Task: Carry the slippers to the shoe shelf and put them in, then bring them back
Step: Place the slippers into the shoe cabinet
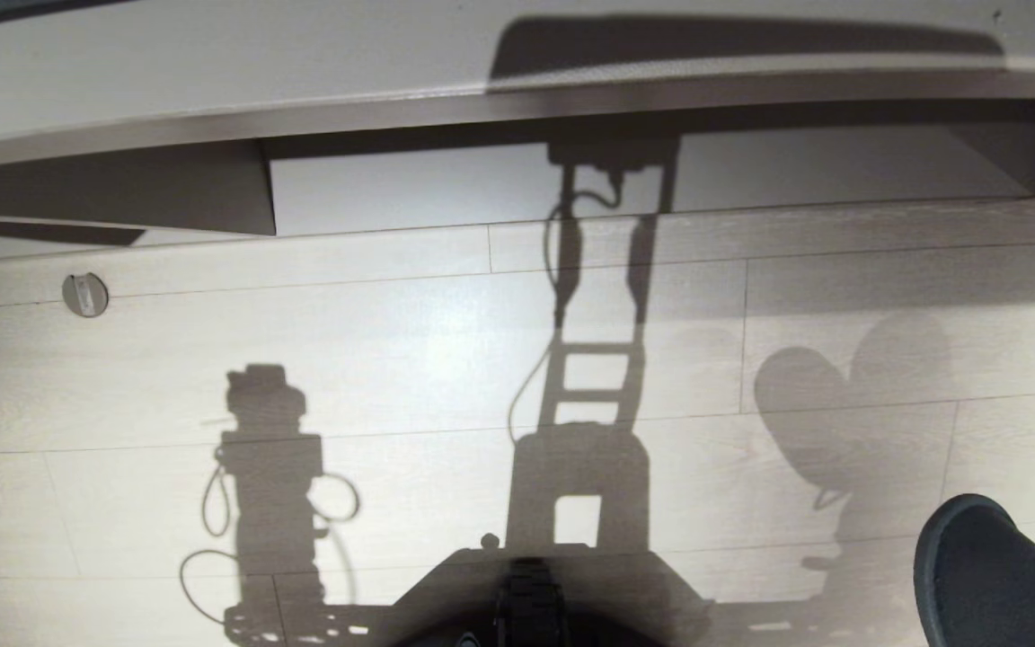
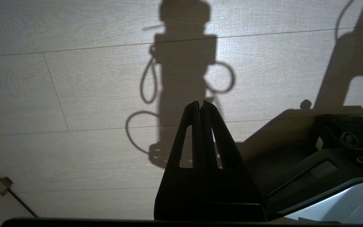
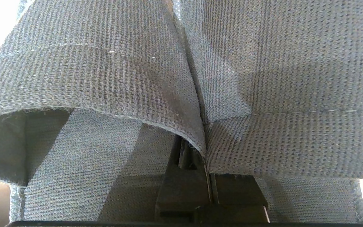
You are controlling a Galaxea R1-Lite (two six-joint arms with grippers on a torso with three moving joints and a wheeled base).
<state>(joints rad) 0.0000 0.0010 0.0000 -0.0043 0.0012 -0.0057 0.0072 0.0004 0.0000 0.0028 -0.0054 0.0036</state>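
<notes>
The grey fabric slippers fill the right wrist view, pressed together side by side. My right gripper is shut on the slippers, pinching their inner edges, with its fingertips hidden under the cloth. In the head view one rounded slipper toe pokes in at the bottom right, above the floor. Across the far side lies the shoe shelf, a pale top with a dark edge strip, a wide open recess and an upright panel on the left. My left gripper hangs shut and empty over the pale plank floor.
A round metal floor fitting sits on the planks at the left. My own base shows at the bottom middle, with arm and trunk shadows cast across the floor. A cable with a clip runs along the wall edge beside the left arm.
</notes>
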